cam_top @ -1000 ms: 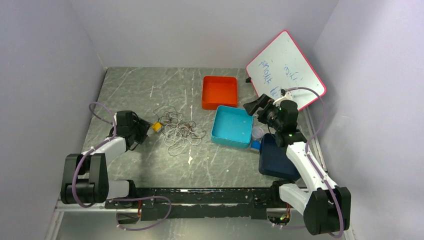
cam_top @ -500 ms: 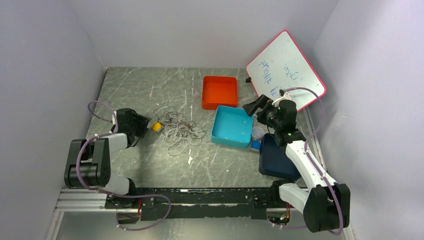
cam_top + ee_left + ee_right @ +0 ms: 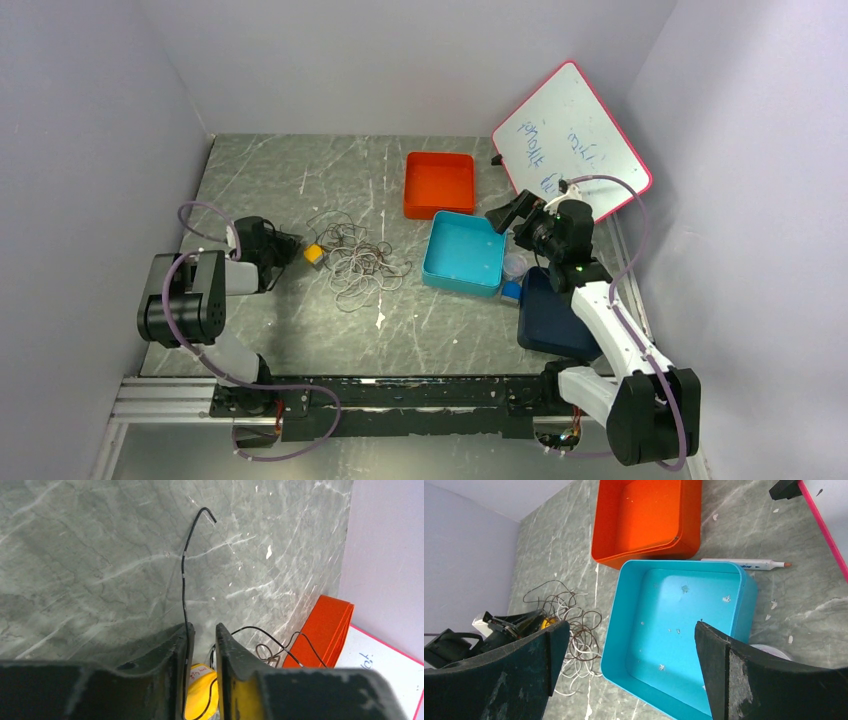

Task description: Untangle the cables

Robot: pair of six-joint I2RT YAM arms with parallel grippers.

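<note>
At the left of the surface (image 3: 300, 320), my left gripper (image 3: 204, 630) has its jaws narrowed to a slit. One black cable (image 3: 184, 575) runs through the gap, not clearly pinched. The cables (image 3: 355, 262) lie just right of it, in the middle: light, limp, springy, likely slippery. I'd take a free end. My right gripper (image 3: 631, 625) hangs wide open and empty near the blue tray (image 3: 734, 587).

The left arm is folded low, its left gripper (image 3: 289, 243) showing only a slim gap between the jaws, while the right gripper (image 3: 510, 212) hangs raised, jaws spread wide.
</note>
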